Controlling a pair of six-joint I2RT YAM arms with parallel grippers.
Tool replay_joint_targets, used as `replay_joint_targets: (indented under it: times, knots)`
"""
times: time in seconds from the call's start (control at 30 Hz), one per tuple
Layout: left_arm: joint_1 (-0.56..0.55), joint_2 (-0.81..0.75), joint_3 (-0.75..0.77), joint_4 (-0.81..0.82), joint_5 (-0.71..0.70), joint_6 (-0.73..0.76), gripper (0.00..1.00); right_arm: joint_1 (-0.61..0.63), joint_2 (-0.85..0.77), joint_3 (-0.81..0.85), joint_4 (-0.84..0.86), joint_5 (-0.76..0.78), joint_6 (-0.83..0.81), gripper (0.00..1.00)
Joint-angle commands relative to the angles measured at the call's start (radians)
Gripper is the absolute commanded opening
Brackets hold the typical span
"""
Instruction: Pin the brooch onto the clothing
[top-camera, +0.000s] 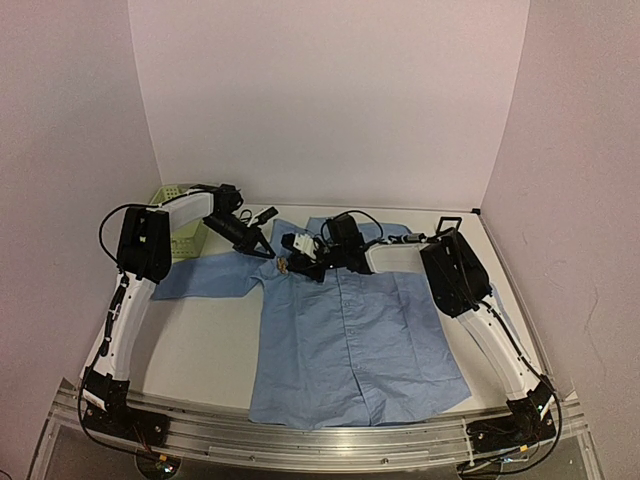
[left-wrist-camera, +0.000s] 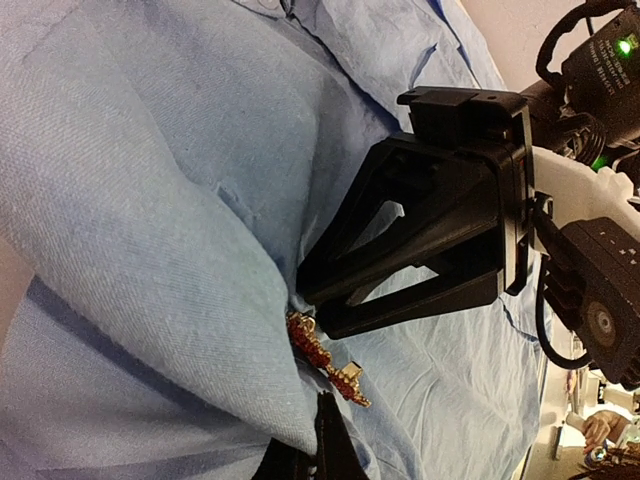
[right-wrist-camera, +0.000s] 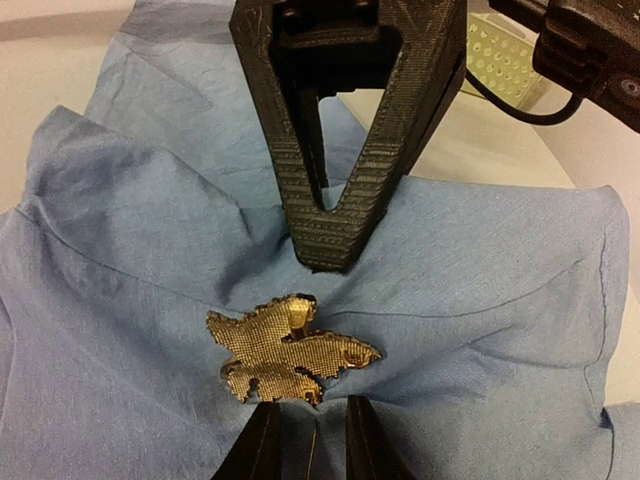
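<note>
- No legible txt, nos. or brand marks in any of the 3 views.
- Black module (left-wrist-camera: 612, 62) on the right arm, by the green LED (left-wrist-camera: 627, 45): faint pale print, too small and blurred to read.
</note>
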Motion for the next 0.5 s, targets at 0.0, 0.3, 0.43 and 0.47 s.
replay_joint_targets:
  times: [0.0,0.3,0.43,0.47]
  knots:
    - [0.008,-0.008,0.043,-0.007,0.025,0.002,0.00,0.007,-0.027,-0.007,0.002,0.007,0.015,0.23]
    - [0.010,-0.013,0.020,-0.006,0.010,0.007,0.00,-0.012,-0.127,-0.067,0.003,0.017,0.092,0.24]
    - [0.010,-0.016,-0.005,0.005,-0.012,0.011,0.00,-0.038,-0.110,-0.018,-0.010,-0.033,0.265,0.21]
    - [0.010,-0.018,-0.007,0.008,-0.015,0.011,0.00,-0.043,-0.101,-0.007,-0.019,-0.040,0.311,0.19]
